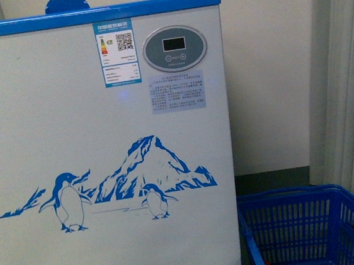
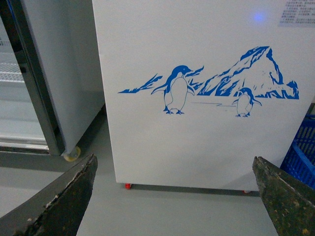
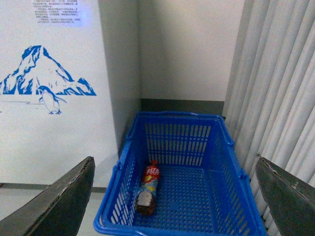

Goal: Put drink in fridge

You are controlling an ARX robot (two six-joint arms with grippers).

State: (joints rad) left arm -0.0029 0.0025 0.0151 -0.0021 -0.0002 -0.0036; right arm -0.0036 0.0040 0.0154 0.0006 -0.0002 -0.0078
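Fridge (image 1: 102, 146): white front, blue top rim, penguin-and-mountain print. It fills most of the front view. Lid not visible from here.

Grey-white cabinet (image 2: 64, 73): stands just beside the fridge, seen from the left wrist.

Pale curtain (image 3: 275, 88): hangs along the basket's far side.

Blue mesh basket (image 3: 236, 182): on the floor, just beside the fridge's right flank.

Left gripper (image 2: 173, 162): jaws spread wide, nothing between them, facing the fridge front, low.

Right gripper (image 3: 174, 160): jaws spread wide, empty, above the basket.

Oval digital panel (image 1: 174, 47): high on the fridge front, energy label (image 1: 117, 53) next to it.

Drink (image 3: 147, 189): lies on its side on the basket floor, near the wall closest to the fridge, red cap pointing away from the gripper.
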